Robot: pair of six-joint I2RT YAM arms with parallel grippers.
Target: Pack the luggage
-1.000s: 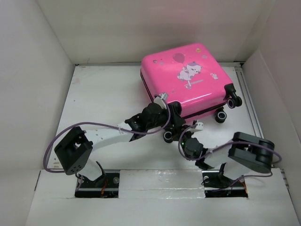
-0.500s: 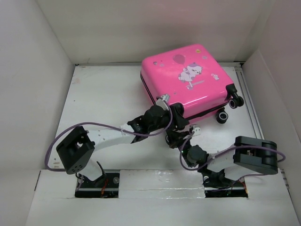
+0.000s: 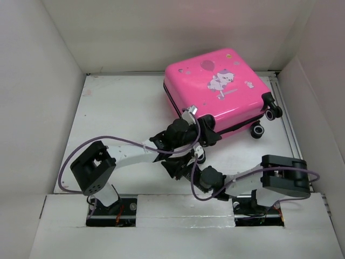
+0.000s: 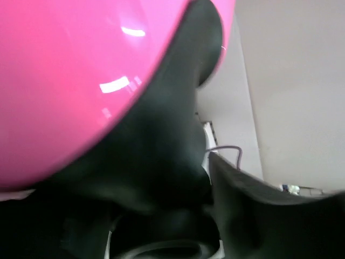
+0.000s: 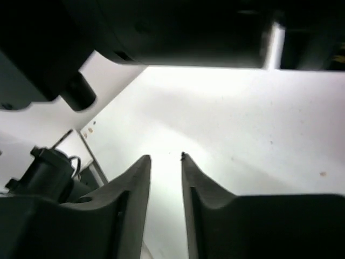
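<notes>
The small hot-pink hard-shell suitcase (image 3: 221,89) lies flat and closed on the white tabletop (image 3: 124,113), in the far right quarter, printed face up. The cartoon animal and balloon print is visible on the upper shell. A black zipper line runs along its near-left edge. Two black wheels (image 3: 257,129) project from its right-hand end, toward the right wall. The case sits skewed to the tabletop edges, one corner pointing toward the arms.

The left pincer (image 3: 206,137) is at the near corner of the suitcase, against the lower edge of the shell. In the left wrist view the glossy pink shell (image 4: 70,81) fills the upper left, very close and blurred. A black form lies against it; I cannot tell whether that form is a finger or part of the case. This pincer is more than half open; whether it has hold of anything cannot be told.

The right pincer (image 3: 175,166) is well above the tabletop, under the left arm and near the suitcase corner, apart from the shell. In the right wrist view (image 5: 164,158) its two dark fingers (image 5: 132,194) stand nearly together, a narrow slit between them. Nothing is held; bare white tabletop shows through the slit.

A purple cable (image 3: 70,162) loops off each arm.
</notes>
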